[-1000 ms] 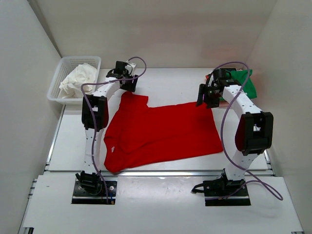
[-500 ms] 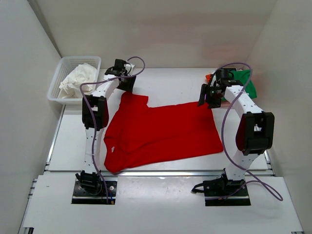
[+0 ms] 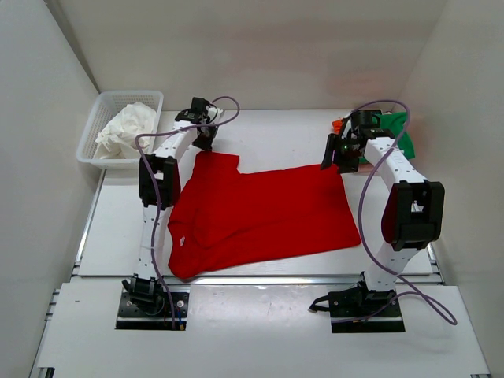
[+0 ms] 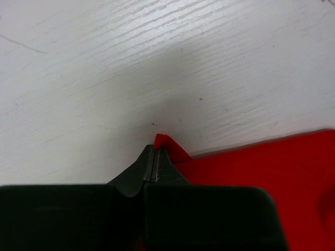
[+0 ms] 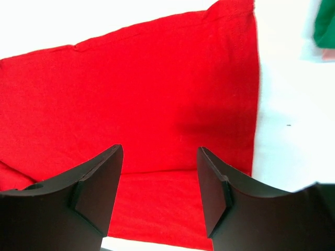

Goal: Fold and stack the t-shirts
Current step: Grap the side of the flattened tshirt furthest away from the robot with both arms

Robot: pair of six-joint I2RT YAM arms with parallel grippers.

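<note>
A bright red t-shirt point(image 3: 260, 213) lies spread flat on the white table. My left gripper point(image 3: 206, 146) is at its far left corner and is shut on that corner; a small red tip point(image 4: 159, 140) pokes out past the closed fingertips point(image 4: 155, 152). My right gripper point(image 3: 332, 164) hovers open over the shirt's far right corner, with red cloth point(image 5: 157, 89) filling the gap between its fingers point(image 5: 99, 178). A green folded t-shirt point(image 3: 398, 134) lies at the back right, with a bit of orange point(image 3: 337, 124) beside it.
A white mesh basket point(image 3: 102, 98) holding crumpled white cloth point(image 3: 126, 126) stands at the back left. White walls close in the table on the left, right and back. The green shirt's edge point(image 5: 325, 23) shows just right of my right gripper.
My left gripper has closed on the red shirt's far left corner. The right gripper has shifted slightly to the right over the far right corner and stays open.
</note>
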